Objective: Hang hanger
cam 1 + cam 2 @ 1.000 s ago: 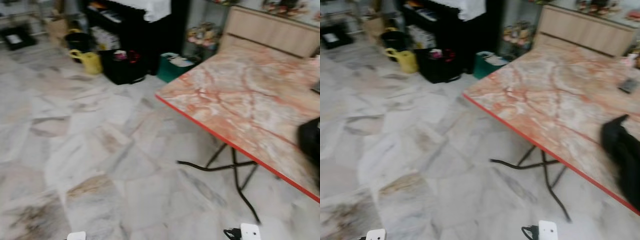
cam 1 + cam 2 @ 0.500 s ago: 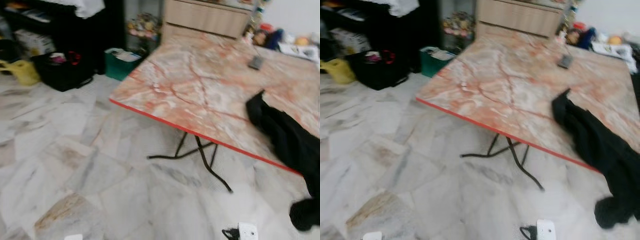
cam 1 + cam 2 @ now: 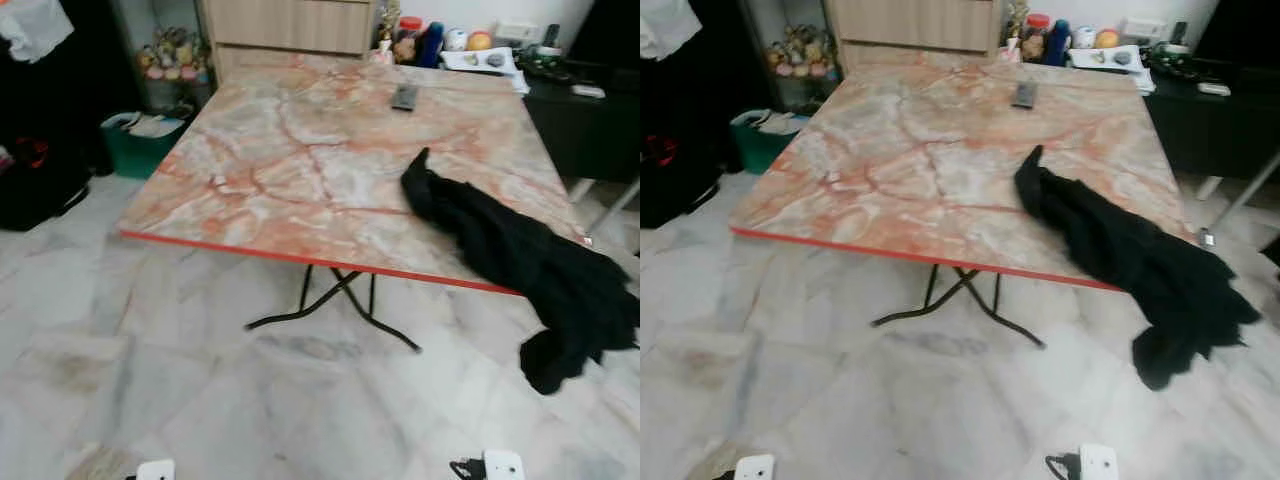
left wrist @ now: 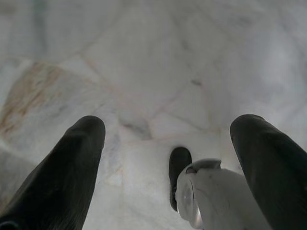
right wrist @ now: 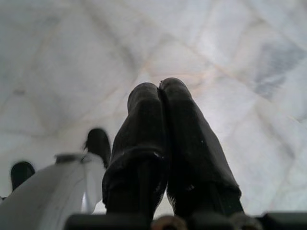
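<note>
The robot stands a little back from a folding table (image 3: 300,150), its top a glossy slab of pink and cream marble pattern edged in a thin red strip, carried on bent black metal legs (image 3: 335,300) that cross beneath it. A black garment (image 3: 520,255) lies crumpled along the right side of the tabletop and spills over the near right corner, its soft, limp cloth hanging down towards the floor; any hanger cannot be made out, and may be buried in the folds or elsewhere in the room. A small dark remote (image 3: 404,96) rests near the far edge. Bottles and jars (image 3: 420,40) crowd the far end against a pale wooden cabinet (image 3: 290,22), and a green bin (image 3: 140,145) sits on the floor to the far left. Both arms hang low over the polished grey-veined marble floor (image 3: 130,340), seemingly idle while the robot approaches. The left gripper (image 4: 168,139) has its fingers spread wide on nothing; the right gripper (image 5: 160,96) has its fingers pressed together, empty.
</note>
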You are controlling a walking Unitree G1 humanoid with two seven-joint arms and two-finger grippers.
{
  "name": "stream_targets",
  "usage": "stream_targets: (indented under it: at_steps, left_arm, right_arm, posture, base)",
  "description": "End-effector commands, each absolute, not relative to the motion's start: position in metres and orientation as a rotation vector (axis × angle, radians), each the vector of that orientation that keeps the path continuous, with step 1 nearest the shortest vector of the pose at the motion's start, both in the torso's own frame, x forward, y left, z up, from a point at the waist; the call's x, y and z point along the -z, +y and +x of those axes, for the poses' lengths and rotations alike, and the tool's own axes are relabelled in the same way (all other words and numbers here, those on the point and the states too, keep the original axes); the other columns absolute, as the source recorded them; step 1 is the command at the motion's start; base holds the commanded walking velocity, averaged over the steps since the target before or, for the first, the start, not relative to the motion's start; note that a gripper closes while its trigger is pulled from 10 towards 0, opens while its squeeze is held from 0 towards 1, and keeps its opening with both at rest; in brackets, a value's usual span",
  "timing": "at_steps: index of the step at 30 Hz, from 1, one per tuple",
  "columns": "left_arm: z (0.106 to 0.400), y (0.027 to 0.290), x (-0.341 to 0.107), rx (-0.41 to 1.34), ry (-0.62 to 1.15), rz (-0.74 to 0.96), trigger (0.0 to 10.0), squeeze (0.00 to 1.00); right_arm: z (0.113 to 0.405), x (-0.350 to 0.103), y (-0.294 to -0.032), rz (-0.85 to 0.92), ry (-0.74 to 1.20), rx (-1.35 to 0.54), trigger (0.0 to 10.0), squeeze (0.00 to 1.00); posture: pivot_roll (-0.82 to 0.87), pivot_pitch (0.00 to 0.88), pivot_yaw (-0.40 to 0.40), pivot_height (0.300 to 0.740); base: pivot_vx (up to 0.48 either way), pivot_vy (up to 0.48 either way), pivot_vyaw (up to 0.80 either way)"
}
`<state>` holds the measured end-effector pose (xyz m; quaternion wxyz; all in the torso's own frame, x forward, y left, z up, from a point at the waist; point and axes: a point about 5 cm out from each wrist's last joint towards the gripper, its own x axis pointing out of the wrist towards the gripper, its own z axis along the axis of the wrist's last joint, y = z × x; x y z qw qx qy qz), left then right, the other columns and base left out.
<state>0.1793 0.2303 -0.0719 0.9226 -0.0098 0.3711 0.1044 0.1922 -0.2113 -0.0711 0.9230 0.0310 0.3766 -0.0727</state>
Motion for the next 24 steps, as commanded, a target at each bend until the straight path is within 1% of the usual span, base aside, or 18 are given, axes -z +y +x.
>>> stream_targets:
  at_steps: [1, 3, 10, 17, 24]
  left_arm:
    - [0.186, 0.218, 0.077, -0.047, 0.944, 0.077, 10.0, 0.0]
    - [0.183, 0.22, 0.079, -0.053, 0.954, 0.08, 10.0, 0.0]
    - [0.169, 0.221, 0.085, -0.086, 0.986, 0.063, 10.0, 0.0]
    - [0.16, 0.216, 0.09, -0.094, 1.007, 0.046, 10.0, 0.0]
    - [0.157, 0.216, 0.091, -0.096, 1.011, 0.039, 10.0, 0.0]
  right_arm:
    - [0.211, 0.071, -0.173, 0.226, 0.877, 0.069, 10.0, 0.0]
    - [0.21, 0.072, -0.173, 0.225, 0.876, 0.073, 10.0, 0.0]
    - [0.203, 0.075, -0.18, 0.229, 0.878, 0.118, 10.0, 0.0]
    - [0.198, 0.077, -0.184, 0.208, 0.894, 0.126, 10.0, 0.0]
    - [0.197, 0.078, -0.182, 0.184, 0.9, 0.111, 10.0, 0.0]
  posture:
    - [0.11, 0.082, -0.013, 0.74]
    - [0.1, 0.086, -0.019, 0.74]
    - [0.11, 0.094, -0.034, 0.74]
    - [0.11, 0.103, -0.059, 0.74]
    - [0.11, 0.117, -0.064, 0.74]
  base:
    - [0.0, 0.0, -0.79]
    - [0.0, 0.0, -0.79]
    - [0.0, 0.0, 0.0]
    - [0.0, -0.333, 0.0]
    - [0.0, -0.334, 0.0]
